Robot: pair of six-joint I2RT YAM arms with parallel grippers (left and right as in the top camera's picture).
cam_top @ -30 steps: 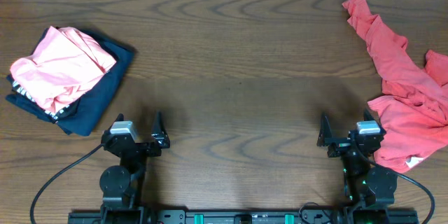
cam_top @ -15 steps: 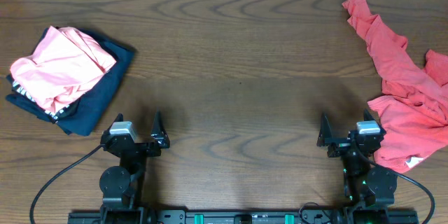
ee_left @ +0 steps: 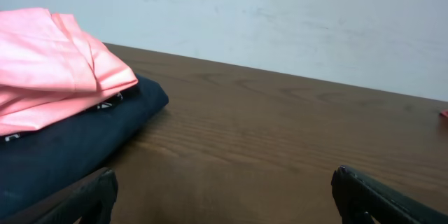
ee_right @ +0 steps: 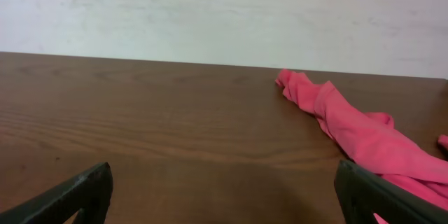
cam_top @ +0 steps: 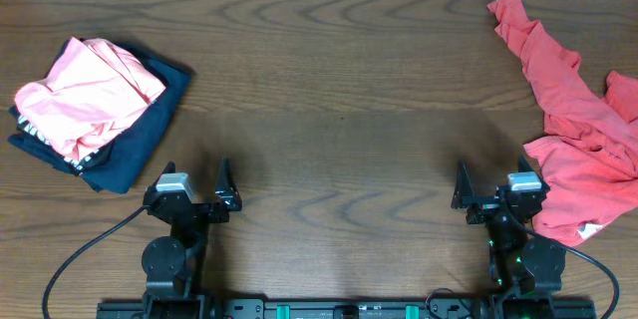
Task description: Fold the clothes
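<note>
The left gripper (cam_top: 189, 194) has its fingers wide apart, holding and touching nothing, and the right gripper (cam_top: 501, 196) is the same. Both arms hover well above the table's (cam_top: 339, 80) near edge, aimed far. The crumpled red shirt (cam_top: 578, 130) lies just right of the right gripper. The folded pink garment (cam_top: 85, 95) rests on the navy garment (cam_top: 140, 135) at far left.

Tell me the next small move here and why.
Probably swing the right hand toward the crumpled red garment just beside it and reach for its near edge. That garment is the only unfolded piece. The pink and navy pile at the left already looks folded. Both hands sit open and empty, with the left hand far from the red garment.
</note>
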